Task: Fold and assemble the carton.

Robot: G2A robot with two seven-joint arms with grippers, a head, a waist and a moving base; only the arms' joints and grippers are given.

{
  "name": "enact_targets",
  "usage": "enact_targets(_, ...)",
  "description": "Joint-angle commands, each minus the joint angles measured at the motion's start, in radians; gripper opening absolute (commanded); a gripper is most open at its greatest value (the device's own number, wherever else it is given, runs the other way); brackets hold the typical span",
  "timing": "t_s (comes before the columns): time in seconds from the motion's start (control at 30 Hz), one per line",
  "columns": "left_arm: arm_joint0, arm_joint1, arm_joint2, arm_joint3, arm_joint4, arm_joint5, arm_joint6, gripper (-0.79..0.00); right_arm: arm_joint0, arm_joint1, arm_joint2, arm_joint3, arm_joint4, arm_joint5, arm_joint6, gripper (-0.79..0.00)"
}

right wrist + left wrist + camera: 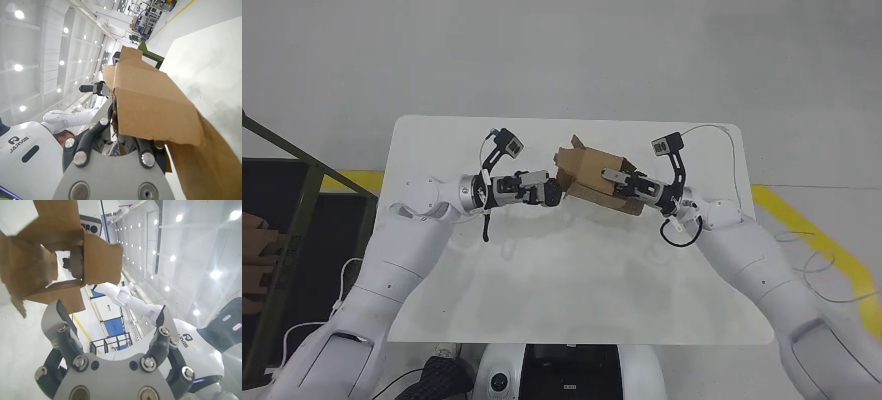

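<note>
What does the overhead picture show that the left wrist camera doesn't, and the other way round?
Top view: the white table with its corners, and both arms meeting at the carton from opposite sides. Left wrist view: ceiling lights, the carton's hollow inside, and the left gripper close up, open and empty. Both: the brown carton itself.

A white table (542, 290) stands on a pale grey floor (542, 60); yellow tape (804, 215) runs along the floor beside it; a dark green metal frame (304, 200) stands off one end, cardboard boxes (254, 255) near it; thin cables (822, 270) lie looped at the other end; overhead, a white panelled ceiling (189, 237) carries round lights (215, 274); blue panels (115, 326) and storage racks (147, 24) stand far off.
</note>
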Motion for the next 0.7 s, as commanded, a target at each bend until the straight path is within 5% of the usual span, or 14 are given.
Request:
enact_targets(0.0, 0.011, 0.006, -0.031, 0.003, -0.007, -0.003, 0.009, 0.0, -0.002, 0.002, 0.006, -0.001, -0.004, 0.002, 0.002, -0.785)
enact_targets(0.27, 0.038, 0.016, -0.082, 0.003, 0.013, -0.006, 0.042, 0.0, -0.022, 0.011, 0.026, -0.034, -0.022, 0.003, 0.003, -0.785)
enact_targets(0.67, -0.002, -0.002, -0.016, 0.044, 0.042, 0.007, 0.059, 0.0, -0.041, 0.023, 0.042, -0.088, -0.041, 0.004, 0.004, -0.785)
